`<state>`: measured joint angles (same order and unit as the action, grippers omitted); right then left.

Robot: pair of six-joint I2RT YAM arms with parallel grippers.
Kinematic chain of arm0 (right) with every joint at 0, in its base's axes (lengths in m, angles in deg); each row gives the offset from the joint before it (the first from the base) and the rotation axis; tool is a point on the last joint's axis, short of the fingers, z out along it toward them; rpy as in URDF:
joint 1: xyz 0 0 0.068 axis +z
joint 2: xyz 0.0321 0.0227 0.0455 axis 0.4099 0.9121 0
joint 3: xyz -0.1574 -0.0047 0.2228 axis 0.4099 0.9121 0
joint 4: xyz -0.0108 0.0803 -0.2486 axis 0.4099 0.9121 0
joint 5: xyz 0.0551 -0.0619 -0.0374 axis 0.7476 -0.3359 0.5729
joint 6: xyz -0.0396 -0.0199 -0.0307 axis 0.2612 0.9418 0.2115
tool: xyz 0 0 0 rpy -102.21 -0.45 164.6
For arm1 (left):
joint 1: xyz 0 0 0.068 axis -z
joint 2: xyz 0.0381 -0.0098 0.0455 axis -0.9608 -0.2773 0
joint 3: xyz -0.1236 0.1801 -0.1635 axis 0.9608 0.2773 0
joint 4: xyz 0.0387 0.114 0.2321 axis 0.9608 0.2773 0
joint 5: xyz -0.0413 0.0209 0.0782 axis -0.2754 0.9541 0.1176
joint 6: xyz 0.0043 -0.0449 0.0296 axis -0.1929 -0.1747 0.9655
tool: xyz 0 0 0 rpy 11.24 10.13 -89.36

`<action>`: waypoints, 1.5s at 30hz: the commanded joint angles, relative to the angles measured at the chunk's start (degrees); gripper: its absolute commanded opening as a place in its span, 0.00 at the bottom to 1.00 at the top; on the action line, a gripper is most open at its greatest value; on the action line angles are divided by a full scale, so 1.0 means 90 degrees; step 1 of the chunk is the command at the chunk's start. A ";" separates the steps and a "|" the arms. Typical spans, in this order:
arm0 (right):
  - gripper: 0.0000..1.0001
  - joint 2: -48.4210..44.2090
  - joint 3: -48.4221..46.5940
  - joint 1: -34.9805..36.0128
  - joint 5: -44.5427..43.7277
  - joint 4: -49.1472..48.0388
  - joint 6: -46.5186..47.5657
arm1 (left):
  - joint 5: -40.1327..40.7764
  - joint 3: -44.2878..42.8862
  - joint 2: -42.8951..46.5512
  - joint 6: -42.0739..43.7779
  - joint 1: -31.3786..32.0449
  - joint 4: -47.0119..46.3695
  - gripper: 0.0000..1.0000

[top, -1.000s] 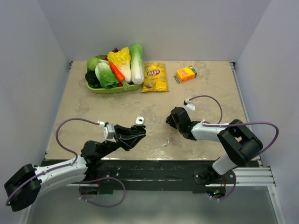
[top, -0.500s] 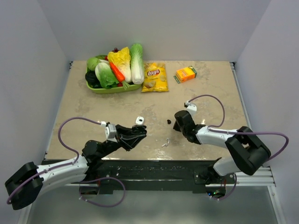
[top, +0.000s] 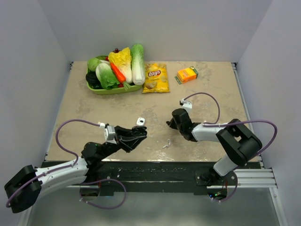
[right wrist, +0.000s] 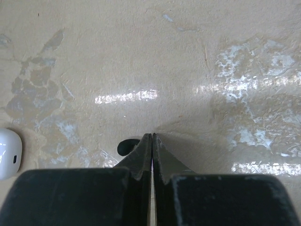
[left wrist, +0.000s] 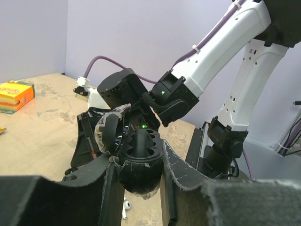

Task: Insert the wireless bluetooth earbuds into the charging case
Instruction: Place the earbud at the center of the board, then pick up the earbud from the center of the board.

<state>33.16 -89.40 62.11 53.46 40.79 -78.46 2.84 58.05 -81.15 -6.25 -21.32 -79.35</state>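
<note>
My left gripper (left wrist: 139,162) is shut on the black charging case (left wrist: 141,178) and holds it off the table with its lid (left wrist: 109,132) swung open. A dark rounded piece stands in the case's middle; I cannot tell if it is an earbud. My right gripper (right wrist: 151,137) is shut with nothing between its fingers, tips down on the table. One small black earbud (right wrist: 125,146) lies against the outside of its left finger. In the top view that earbud shows just left of the right gripper's tips, and the left gripper (top: 136,133) sits to its left.
A small white rounded object (top: 140,121) lies between the grippers, also at the left edge of the right wrist view (right wrist: 9,153). A pair of white earbuds (top: 166,143) lies near the front edge. A vegetable tray (top: 101,90), chips bag (top: 156,77) and orange box (top: 186,75) stand at the back.
The right gripper's jaws closed. It drew back to the right, leaving the black earbud bare on the table, then moved left again up to it. The left arm kept still.
</note>
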 commanded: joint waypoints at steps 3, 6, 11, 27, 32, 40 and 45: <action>0.00 0.0069 -0.0006 0.0104 0.0318 0.0362 -0.0008 | 0.0024 0.0331 -0.0029 0.0003 0.0018 -0.0407 0.00; 0.00 0.0040 0.0023 0.0182 0.0308 0.0479 -0.0087 | 0.0005 0.0331 -0.0039 0.0003 0.0018 -0.0417 0.00; 0.00 0.0001 0.0043 0.0455 0.0348 0.0508 -0.0175 | 0.0014 0.0331 -0.0029 -0.0017 0.0018 -0.0475 0.00; 0.01 -0.0204 -0.0094 0.0700 -0.0092 0.1202 -0.0458 | 0.0005 0.0517 0.0147 -0.0046 0.0018 -0.0388 0.00; 0.00 -0.0126 -0.0026 0.0758 0.0152 0.0958 -0.0292 | 0.0014 0.0517 0.0167 -0.0046 0.0018 -0.0358 0.00; 0.00 0.0215 -0.0270 0.1168 0.0338 0.0977 -0.0331 | -0.0015 0.0498 0.0127 -0.0046 0.0018 -0.0388 0.00; 0.00 0.0196 -0.0309 0.1266 0.0435 0.1036 -0.0399 | -0.0025 0.0498 0.0118 -0.0046 0.0018 -0.0388 0.00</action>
<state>33.46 -91.85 72.62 55.10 45.62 -81.52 2.82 58.05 -80.12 -6.32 -21.32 -79.40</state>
